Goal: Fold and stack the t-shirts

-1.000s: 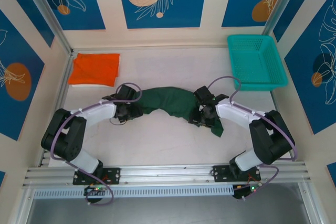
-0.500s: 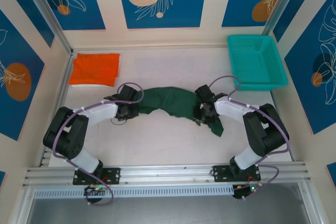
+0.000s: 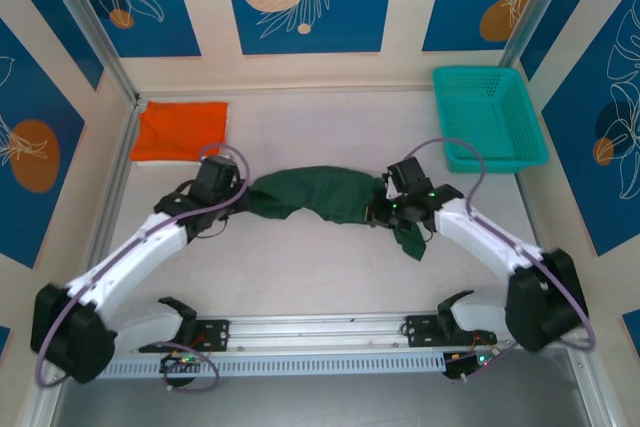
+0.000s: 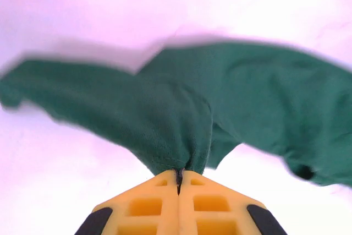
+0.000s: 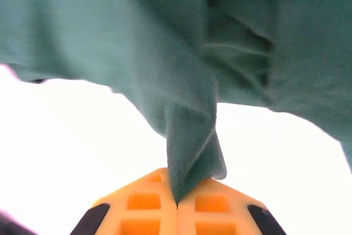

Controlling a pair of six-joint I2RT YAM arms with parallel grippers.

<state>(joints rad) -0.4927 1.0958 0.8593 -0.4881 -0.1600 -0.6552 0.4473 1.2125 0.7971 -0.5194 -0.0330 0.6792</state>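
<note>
The dark green t-shirt [image 3: 320, 195] hangs bunched in a sagging band between my two grippers, over the middle of the table. My left gripper [image 3: 232, 197] is shut on its left end, where the yellow fingers [image 4: 159, 202] pinch a gathered fold of green cloth [image 4: 176, 130]. My right gripper [image 3: 385, 209] is shut on its right end; a twisted tip of the fabric [image 5: 190, 152] runs down between the orange fingers [image 5: 206, 210]. A loose tail of the shirt [image 3: 410, 239] droops below the right gripper. The orange t-shirt [image 3: 182, 130] lies folded flat at the far left corner.
A teal mesh basket [image 3: 488, 117] stands at the far right corner. Metal frame posts and blue patterned walls close in the table [image 3: 300, 277] on three sides. Both arm bases [image 3: 190, 332] sit on the rail at the near edge.
Both grippers closed on the ends of the green shirt and rose with it. Both arms have stretched out from their folded pose and the shirt is still a band about as long as before.
</note>
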